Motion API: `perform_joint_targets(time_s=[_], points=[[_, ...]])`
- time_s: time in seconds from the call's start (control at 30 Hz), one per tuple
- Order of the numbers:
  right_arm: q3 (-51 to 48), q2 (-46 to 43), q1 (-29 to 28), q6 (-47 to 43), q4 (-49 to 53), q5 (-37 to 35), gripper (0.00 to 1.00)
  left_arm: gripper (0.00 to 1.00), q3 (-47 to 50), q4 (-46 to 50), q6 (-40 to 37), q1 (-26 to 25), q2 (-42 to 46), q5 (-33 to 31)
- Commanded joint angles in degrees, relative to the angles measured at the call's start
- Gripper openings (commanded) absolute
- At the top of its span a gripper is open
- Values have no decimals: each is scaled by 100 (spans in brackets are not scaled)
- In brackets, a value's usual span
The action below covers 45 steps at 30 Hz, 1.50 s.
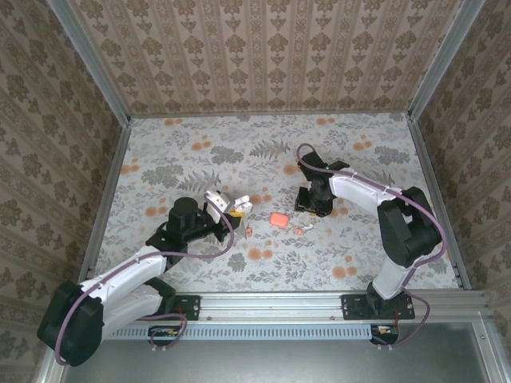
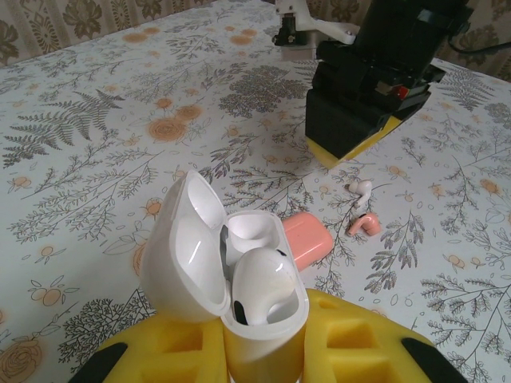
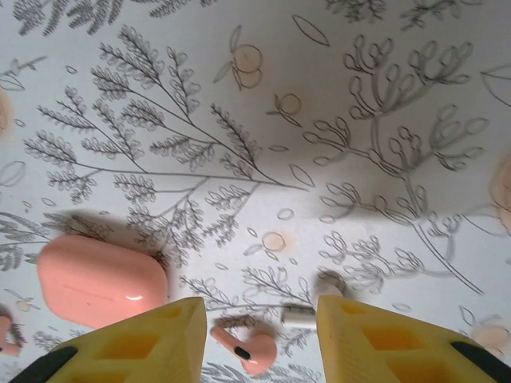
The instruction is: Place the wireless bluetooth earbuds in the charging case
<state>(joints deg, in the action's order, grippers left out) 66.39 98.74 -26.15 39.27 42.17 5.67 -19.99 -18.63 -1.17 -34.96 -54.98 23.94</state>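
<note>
My left gripper [image 2: 259, 351] is shut on the white charging case [image 2: 263, 319], held upright between the yellow pads [image 2: 160, 351] with its lid [image 2: 188, 239] swung open. One white earbud [image 2: 259, 279] sits in the case; the well behind it is empty. In the top view the left gripper [image 1: 227, 205] is left of centre. My right gripper [image 3: 259, 303] hangs open just above the table, over a pink earbud [image 3: 246, 347]. A white earbud [image 3: 307, 315] lies on the table below its right finger [image 3: 383, 343]. The left wrist view shows both loose earbuds, white [image 2: 361, 188] and pink [image 2: 366, 224], below the right gripper [image 2: 359, 120].
A closed pink case [image 3: 100, 279] lies on the floral tablecloth left of the right gripper, also visible as the pink case [image 1: 279, 219] between the two arms. Another pink earbud [image 1: 249, 232] lies near the left gripper. Patterned walls enclose the table [image 1: 200, 152].
</note>
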Motion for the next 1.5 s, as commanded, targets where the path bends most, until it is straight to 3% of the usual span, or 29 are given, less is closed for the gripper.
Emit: perform_joint_targets(time_s=[0.0,0.17,0.37,0.97,1.2,1.47], points=[[52,-125,-156,268,983,-538,42,7,-180,-18,-112,-15,88,0],[-191,-158,-213,610,1008,-596,43,7,-174,-43,-103,-20,80,12],[-406,69,-211,688,303,-83,43,7,-172,-57,-98,-20,91,48],[122,716,-207,266,-110,-66,41,7,-137,45,-98,-20,221,-65],[339,587,-311,-100,407,-391,41,7,-146,66,-109,-15,216,-74],[132,320,-401,-19,692,-25,42,7,-193,28,-94,-12,120,-36]])
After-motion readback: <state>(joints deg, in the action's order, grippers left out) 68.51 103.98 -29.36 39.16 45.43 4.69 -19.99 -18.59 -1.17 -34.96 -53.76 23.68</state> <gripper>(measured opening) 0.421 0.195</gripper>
